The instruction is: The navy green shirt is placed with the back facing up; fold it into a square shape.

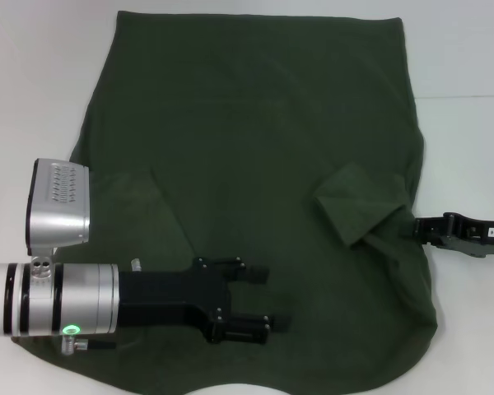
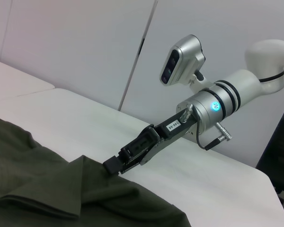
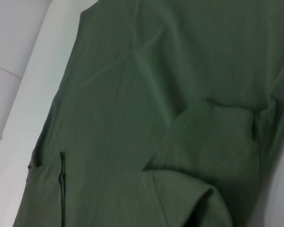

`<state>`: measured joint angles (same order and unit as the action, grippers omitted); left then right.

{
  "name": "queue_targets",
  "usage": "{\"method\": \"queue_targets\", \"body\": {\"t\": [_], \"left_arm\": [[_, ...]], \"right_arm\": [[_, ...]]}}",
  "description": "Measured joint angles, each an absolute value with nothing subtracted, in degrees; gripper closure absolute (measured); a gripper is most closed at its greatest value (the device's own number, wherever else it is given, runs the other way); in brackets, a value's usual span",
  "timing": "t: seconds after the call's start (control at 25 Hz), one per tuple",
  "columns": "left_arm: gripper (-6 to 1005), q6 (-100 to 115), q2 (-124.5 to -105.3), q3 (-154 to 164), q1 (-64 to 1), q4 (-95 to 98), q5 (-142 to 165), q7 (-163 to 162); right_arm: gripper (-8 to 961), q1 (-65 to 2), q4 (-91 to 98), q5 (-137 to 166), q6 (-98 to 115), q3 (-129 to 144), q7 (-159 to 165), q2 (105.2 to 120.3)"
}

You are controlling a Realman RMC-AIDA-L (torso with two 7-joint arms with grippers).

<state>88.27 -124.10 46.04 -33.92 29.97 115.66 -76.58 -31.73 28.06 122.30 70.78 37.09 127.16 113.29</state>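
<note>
White counter [image 1: 469,148] under navy green shirt [image 1: 255,164]; right gripper [image 2: 114,163] fingers closing on sleeve edge for folding; left gripper [image 1: 259,300] fingers spread above.

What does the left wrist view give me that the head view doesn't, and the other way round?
Only the left wrist view shows the right arm's wrist with its lit blue ring and camera. Only the head view shows the whole navy green shirt spread out, and the left gripper over its near part. Both show the right gripper at the shirt's right edge, beside the folded-in sleeve.
</note>
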Motion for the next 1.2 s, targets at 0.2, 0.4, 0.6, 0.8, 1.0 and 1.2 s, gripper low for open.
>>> {"method": "queue_targets", "body": {"t": [0.2, 0.4, 0.6, 0.8, 1.0, 1.2], "left_arm": [[152, 88.2, -124.10, 46.0, -33.9, 30.0, 115.7, -76.5], [152, 88.1, -124.10, 46.0, -33.9, 30.0, 115.5, -76.6], [152, 88.1, -124.10, 46.0, -33.9, 30.0, 115.3, -76.7], [152, 88.1, -124.10, 45.9, -33.9, 30.0, 115.2, -76.9], [153, 88.1, -124.14, 45.9, -33.9, 30.0, 115.2, -77.3], [153, 88.1, -124.19, 45.4, -33.9, 29.8, 115.1, -77.7]], "right_arm": [[554, -31.4, 28.4, 122.3, 71.3, 37.1, 127.2, 113.29], [874, -31.1, 28.7, 122.2, 73.1, 36.1, 126.8, 113.08], [951, -30.6, 28.8, 122.2, 77.1, 34.1, 125.2, 112.72], [951, -30.1, 30.1, 122.3, 82.6, 33.5, 123.5, 112.67], [950, -28.9, 32.2, 122.3, 86.3, 33.5, 123.4, 112.89], [950, -27.5, 33.4, 122.3, 88.2, 32.9, 123.5, 112.83]]}}
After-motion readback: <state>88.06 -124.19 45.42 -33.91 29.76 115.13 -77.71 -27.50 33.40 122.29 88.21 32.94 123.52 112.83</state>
